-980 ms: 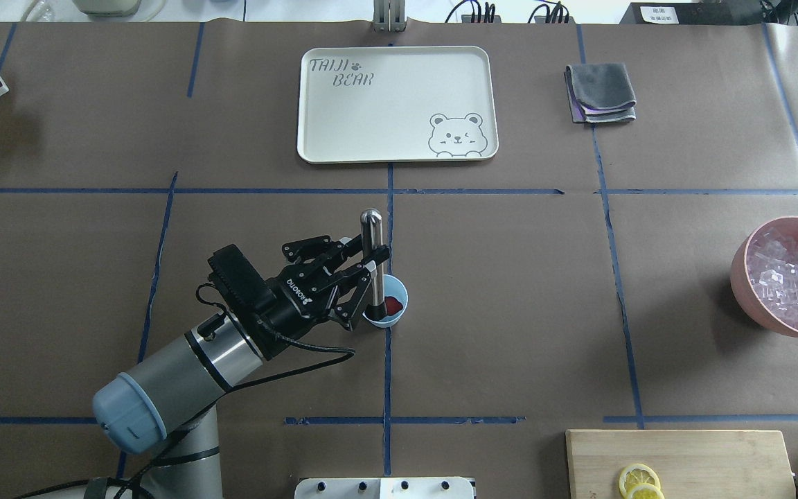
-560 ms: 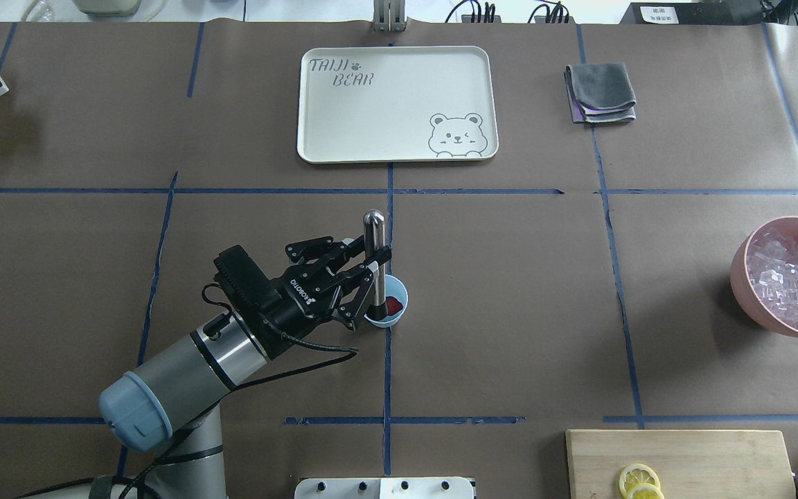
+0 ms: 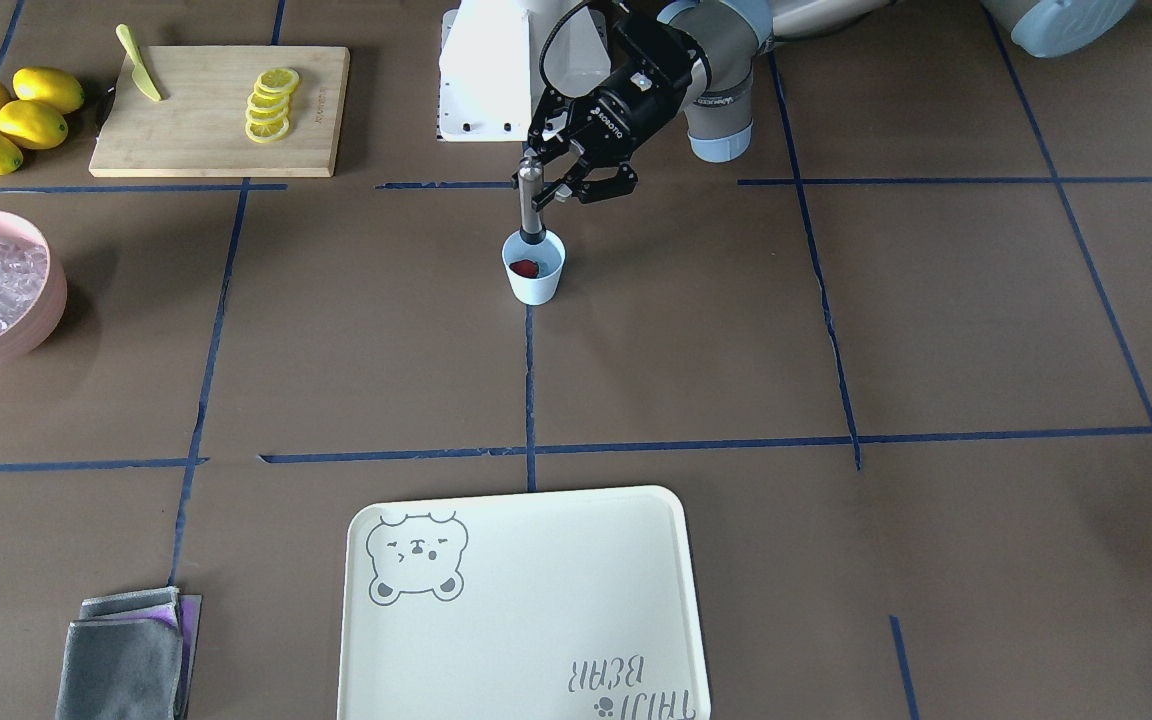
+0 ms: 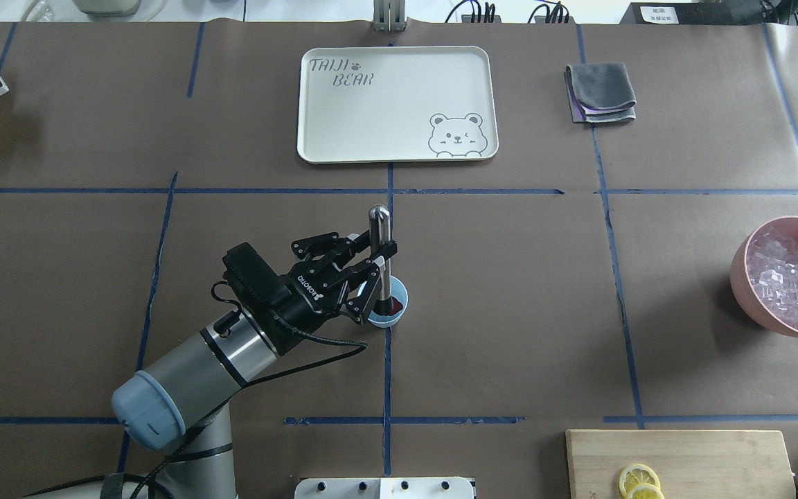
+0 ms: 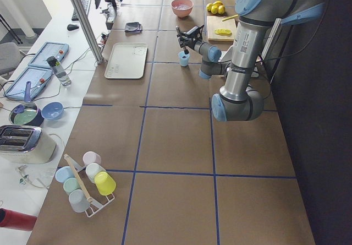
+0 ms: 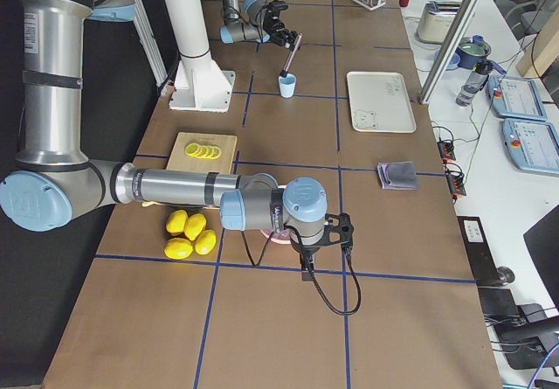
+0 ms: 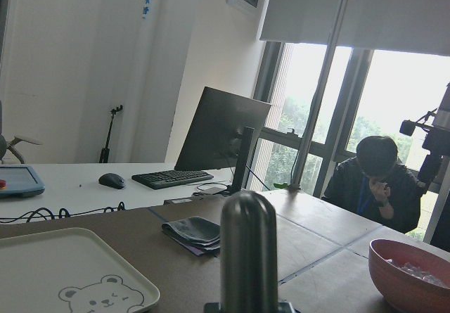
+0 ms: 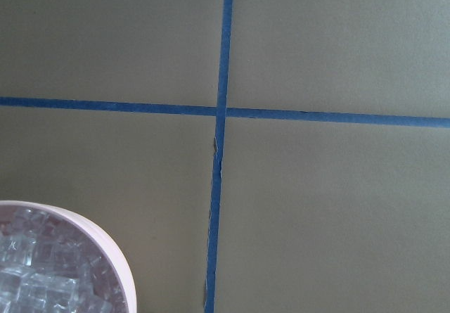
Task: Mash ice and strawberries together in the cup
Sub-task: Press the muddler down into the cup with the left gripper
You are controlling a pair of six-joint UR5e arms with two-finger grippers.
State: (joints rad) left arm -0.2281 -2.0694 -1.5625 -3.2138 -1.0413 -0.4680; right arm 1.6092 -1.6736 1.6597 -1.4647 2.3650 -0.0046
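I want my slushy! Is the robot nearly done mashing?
Done: the strawberry is in the cup. In hand: the left pincer grips the masher, its tip just at the cup's mouth. Left: the berry looks like one whole lump, and I see no ice in the cup; the ice sits in the pink bowl. So no, not nearly.
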